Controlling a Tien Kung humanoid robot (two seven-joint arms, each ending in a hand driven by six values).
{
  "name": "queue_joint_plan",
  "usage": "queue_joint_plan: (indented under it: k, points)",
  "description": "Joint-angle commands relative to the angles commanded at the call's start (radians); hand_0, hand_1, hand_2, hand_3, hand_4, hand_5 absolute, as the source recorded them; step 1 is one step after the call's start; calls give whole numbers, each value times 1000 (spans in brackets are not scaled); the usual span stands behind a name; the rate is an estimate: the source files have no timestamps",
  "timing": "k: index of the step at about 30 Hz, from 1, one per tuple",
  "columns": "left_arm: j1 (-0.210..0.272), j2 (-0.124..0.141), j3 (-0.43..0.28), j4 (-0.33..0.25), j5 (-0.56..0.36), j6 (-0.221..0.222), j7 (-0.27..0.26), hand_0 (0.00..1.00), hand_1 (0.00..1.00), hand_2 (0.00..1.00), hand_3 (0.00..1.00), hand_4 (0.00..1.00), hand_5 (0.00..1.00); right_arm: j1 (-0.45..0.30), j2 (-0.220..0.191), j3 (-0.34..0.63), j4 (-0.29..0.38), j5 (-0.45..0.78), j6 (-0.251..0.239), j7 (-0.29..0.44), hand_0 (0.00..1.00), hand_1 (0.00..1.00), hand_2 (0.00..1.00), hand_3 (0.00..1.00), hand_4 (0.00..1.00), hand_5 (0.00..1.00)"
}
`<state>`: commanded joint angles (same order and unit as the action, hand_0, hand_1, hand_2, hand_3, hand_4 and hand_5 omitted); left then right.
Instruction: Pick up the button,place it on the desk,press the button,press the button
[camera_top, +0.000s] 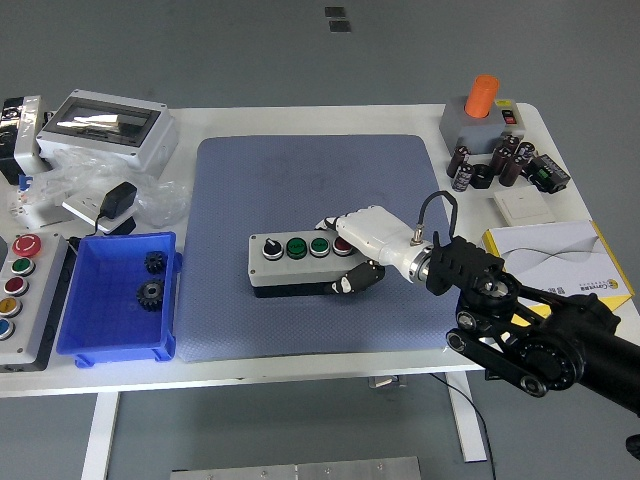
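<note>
Head view: the button box (300, 260), a grey case with 1 black knob, 2 green buttons and 1 red, is being held on the blue mat (300, 180) by the right hand (355, 245), whose fingers are clamped over its right end. It is being judged rigid, smooth-sided and moderately heavy, best gripped across its short end. The white surface (400, 118) is crowded at both edges, above grey floor.

Mat (300, 170) lies mid-table. Button box (300, 263) on mat, toward its near half. Right hand (362, 245) at box's right end. Bin (118, 335) left of mat, two gears (151, 278) inside.
</note>
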<state>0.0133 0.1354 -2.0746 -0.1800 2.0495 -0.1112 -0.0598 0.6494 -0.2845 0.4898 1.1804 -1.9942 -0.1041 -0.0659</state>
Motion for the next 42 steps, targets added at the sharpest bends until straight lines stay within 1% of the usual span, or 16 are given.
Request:
queue_joint_plan:
  k: [1,2,7,8,13,14,19,20,25,26,27,31,32,37,40,42]
  points:
    - [0,0,-1,0,1,0,0,732,751,585,584,570,66,0,0,1,0,0,7,-3,402,554,535,399,411,22]
    - [0,0,-1,0,1,0,0,731,751,584,583,575,77,-1,1,2,1,1,15,-8,483,626,619,541,487,61]
    - [-1,-2,-1,0,0,1,0,731,751,584,583,575,77,-1,-1,7,2,-2,49,-23,483,626,619,541,487,61]
    - [0,-2,-1,0,-1,1,0,731,750,582,579,565,78,-1,-2,10,4,-3,55,-23,673,770,786,745,693,172]
    - [1,-1,-1,0,-1,1,2,731,750,582,579,565,78,2,-7,27,16,-9,83,-20,673,770,786,745,693,172]
    - [1,-1,-1,0,-1,1,2,731,752,584,581,573,77,2,-8,29,18,-10,90,-21,702,816,854,879,762,226]
    - [1,-3,1,0,-3,0,3,731,752,584,581,573,77,2,-11,35,25,-17,117,-25,702,816,854,879,762,226]
    - [1,-3,2,0,-3,-1,3,732,751,583,579,569,78,1,-12,37,27,-18,122,-26,712,834,970,998,985,414]
    - [2,-4,3,0,-3,-2,6,732,751,583,579,569,78,0,-23,58,51,-21,145,-30,712,834,970,998,985,414]
    - [2,-4,4,0,-4,-2,6,732,752,582,577,566,76,0,-26,62,57,-22,151,-33,703,807,998,998,998,422]
    - [2,-4,5,0,-4,-2,6,732,752,582,577,566,76,0,-29,66,63,-23,156,-34,703,807,998,998,998,422]
    - [2,-5,6,0,-5,-2,6,732,752,582,577,566,76,-4,-48,95,99,-25,172,-39,703,807,998,998,998,422]
    - [2,-5,6,0,-6,-2,6,731,752,581,574,553,66,-7,-59,111,116,-18,174,-39,705,806,998,998,998,443]
    - [3,-5,7,0,-9,0,6,731,752,581,574,553,66,-22,-134,193,215,39,166,-23,705,806,998,998,998,443]
    - [5,-5,6,0,-10,1,6,731,752,580,571,541,52,-22,-195,232,281,49,154,2,707,794,998,998,998,454]
    - [6,-6,5,0,-9,2,6,731,752,580,571,541,52,-18,-233,248,325,53,175,5,707,794,998,998,998,454]
